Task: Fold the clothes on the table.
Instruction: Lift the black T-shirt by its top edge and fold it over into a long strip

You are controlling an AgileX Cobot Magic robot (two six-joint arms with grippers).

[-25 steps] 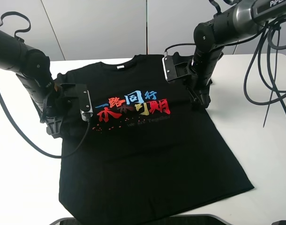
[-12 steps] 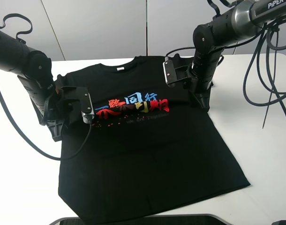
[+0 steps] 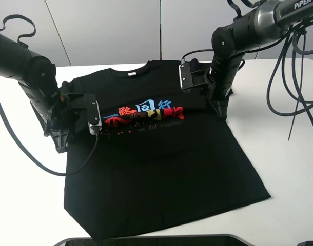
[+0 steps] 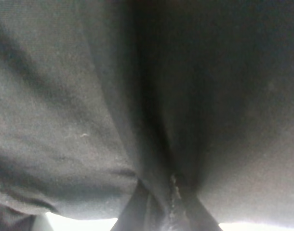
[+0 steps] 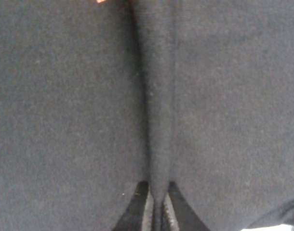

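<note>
The clothes, one black T-shirt [image 3: 161, 169], lie face up on the white table [image 3: 290, 169]. The coloured chest print [image 3: 143, 117] is bunched into a crease, and a white neck label [image 3: 131, 74] shows at the collar. My left gripper [image 3: 60, 145] is at the shirt's left side edge below the sleeve. In the left wrist view the left gripper [image 4: 159, 211] is shut on a pinched ridge of black cloth [image 4: 152, 120]. My right gripper [image 3: 221, 113] is at the right side edge, and the right gripper [image 5: 156, 209] is shut on a fold of the shirt [image 5: 159, 106].
Black cables [image 3: 295, 92] hang over the table's right side, and another cable [image 3: 43, 164] loops over the table by the left arm. A dark rounded edge [image 3: 146, 240] runs along the front of the view. Grey wall panels stand behind.
Both grippers have shut on the shirt's side edges. The cloth has drawn toward the back: the hem has slid away from the front edge and the print has creased.
</note>
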